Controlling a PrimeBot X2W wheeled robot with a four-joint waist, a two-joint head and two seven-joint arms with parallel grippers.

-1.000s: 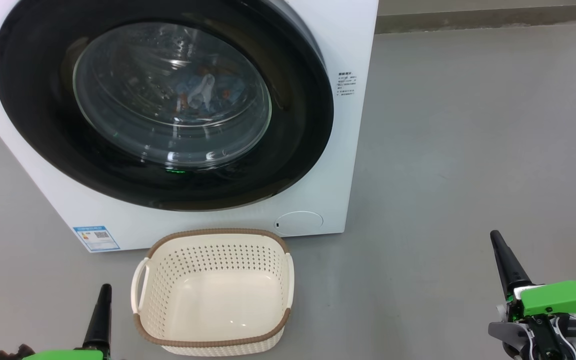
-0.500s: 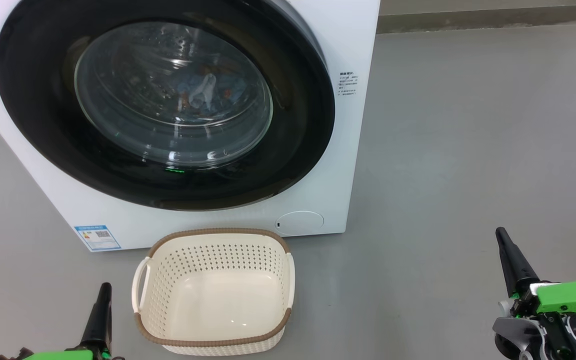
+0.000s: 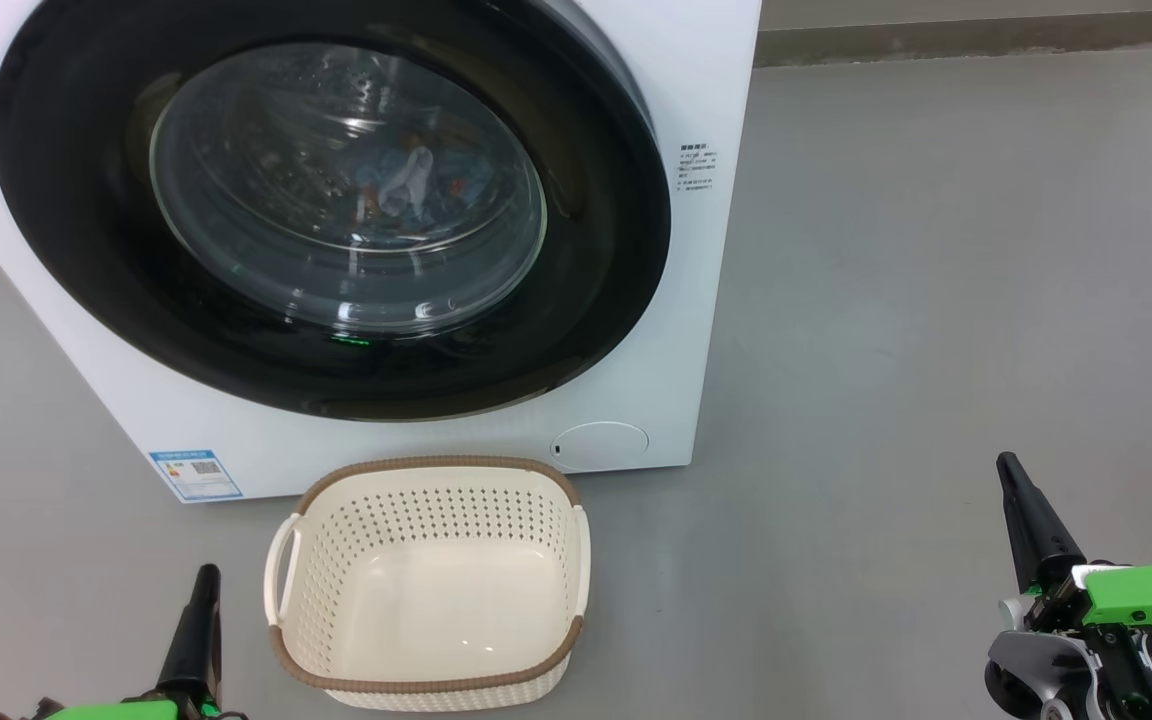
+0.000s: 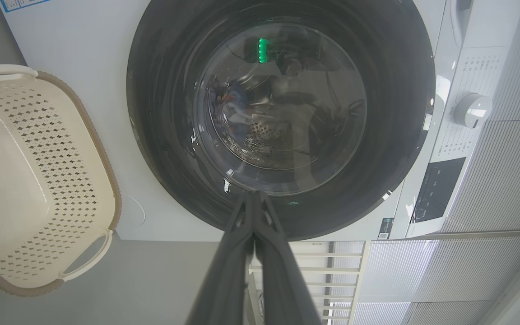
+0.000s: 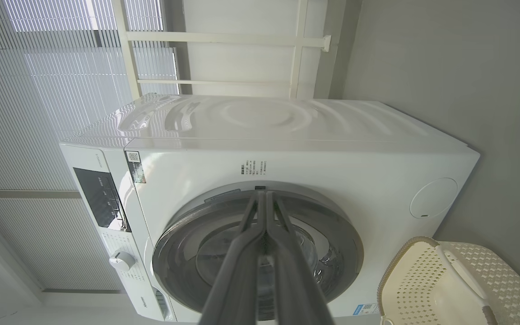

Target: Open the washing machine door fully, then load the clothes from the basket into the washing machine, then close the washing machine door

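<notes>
Left tool (image 3: pixel 206 585) at btm left of head view: fingers pressed together, tip pointing up the frame, gripping nothing. It's just left of the basket (image 3: pixel 436 466), not touching. Left wrist view shows the same tool (image 4: pixel 253 196) w/ both fingers closed to one point. Right tool (image 3: pixel 1011 470) at btm right, also closed & gripping nothing, well apart from basket, over grey floor (image 3: pixel 936 300).

Basket sits upright on floor at btm ctr, bare inside bottom showing, just in front of the washing machine (image 3: pixel 681 90). Blue sticker (image 3: pixel 194 475) on machine front at lower left. Round cap (image 3: pixel 598 442) at lower right, just behind basket rim.

Door (image 3: pixel 601 250) takes up upper left of frame, shut flush vs the white front. Clothes (image 3: pixel 406 190) are inside the drum, seen thru the glass near ctr: blue fabric w/ a white bit.

Right wrist view: knob (image 5: pixel 121 261) & dark panel (image 5: pixel 99 198) on machine at left of frame, blinds (image 5: pixel 39 67) beyond at upper left.
</notes>
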